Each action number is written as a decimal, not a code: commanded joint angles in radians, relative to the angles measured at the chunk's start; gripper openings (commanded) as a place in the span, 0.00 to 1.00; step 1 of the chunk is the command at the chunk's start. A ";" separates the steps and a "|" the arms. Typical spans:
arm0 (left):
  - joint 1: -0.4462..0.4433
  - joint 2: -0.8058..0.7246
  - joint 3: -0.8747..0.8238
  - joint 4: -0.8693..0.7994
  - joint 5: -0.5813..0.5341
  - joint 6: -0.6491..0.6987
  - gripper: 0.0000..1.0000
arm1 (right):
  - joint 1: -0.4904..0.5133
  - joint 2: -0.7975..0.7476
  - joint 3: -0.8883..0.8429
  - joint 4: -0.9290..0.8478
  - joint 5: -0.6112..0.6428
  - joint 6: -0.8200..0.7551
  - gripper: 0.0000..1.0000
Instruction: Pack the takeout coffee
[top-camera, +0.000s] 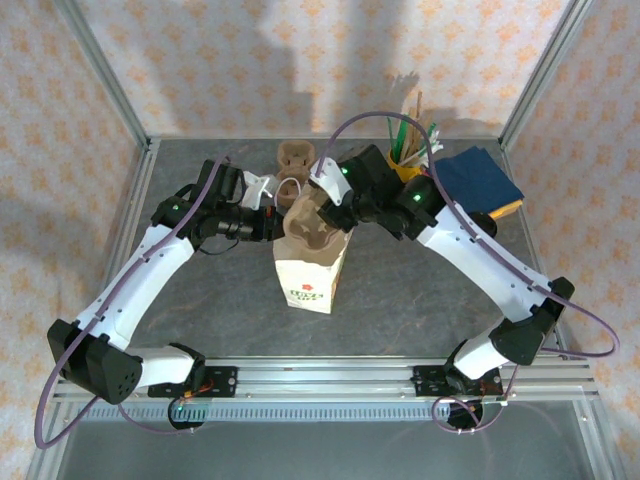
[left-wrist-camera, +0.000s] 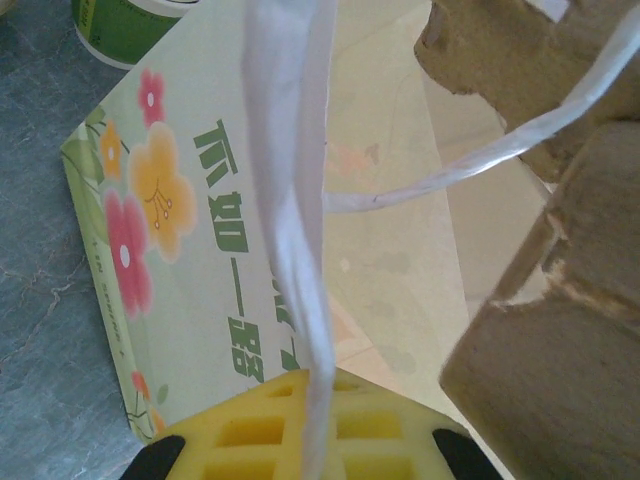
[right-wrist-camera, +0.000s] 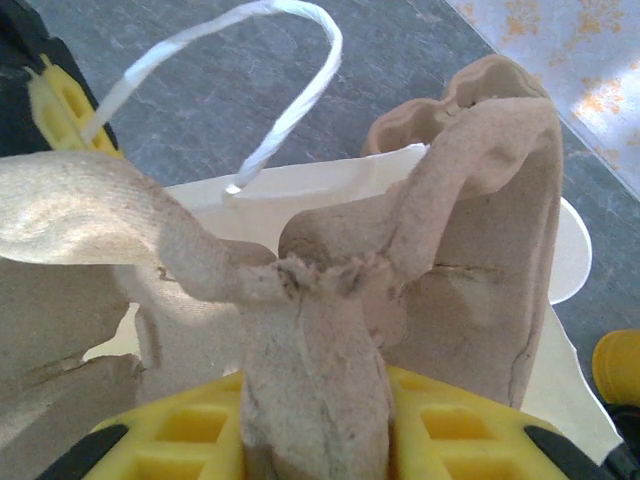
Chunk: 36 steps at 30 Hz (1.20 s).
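Note:
A flowered paper bag (top-camera: 312, 282) stands open mid-table. My left gripper (left-wrist-camera: 312, 395) is shut on one of its white twisted handles (left-wrist-camera: 290, 180), pulling it to the left; the gripper also shows from above (top-camera: 270, 222). My right gripper (right-wrist-camera: 315, 400) is part open around the middle ridge of a brown pulp cup carrier (right-wrist-camera: 470, 250), which sits in the bag's mouth (top-camera: 310, 225). The green band of a paper cup (left-wrist-camera: 125, 25) shows beside the bag. Its top is cut off, so I cannot tell whether it is the takeout coffee.
Another brown pulp carrier (top-camera: 295, 158) lies behind the bag. At the back right are a yellow holder with sticks and straws (top-camera: 408, 160) and a blue stack (top-camera: 478, 178). Metal frame posts and rails edge the table.

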<state>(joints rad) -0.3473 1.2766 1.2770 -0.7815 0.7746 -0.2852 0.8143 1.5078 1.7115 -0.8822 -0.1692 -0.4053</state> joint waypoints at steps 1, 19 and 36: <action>-0.007 -0.003 -0.005 -0.022 0.012 0.025 0.00 | -0.005 0.011 0.017 -0.014 0.040 -0.026 0.30; -0.007 0.004 0.014 -0.021 0.012 0.024 0.00 | -0.003 0.010 -0.158 0.021 -0.052 -0.093 0.29; -0.006 0.009 0.029 -0.032 -0.068 0.027 0.00 | 0.008 -0.001 -0.177 -0.047 0.028 -0.035 0.27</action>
<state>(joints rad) -0.3470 1.2789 1.2781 -0.7948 0.7479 -0.2848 0.8173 1.5349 1.5581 -0.8757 -0.1955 -0.4709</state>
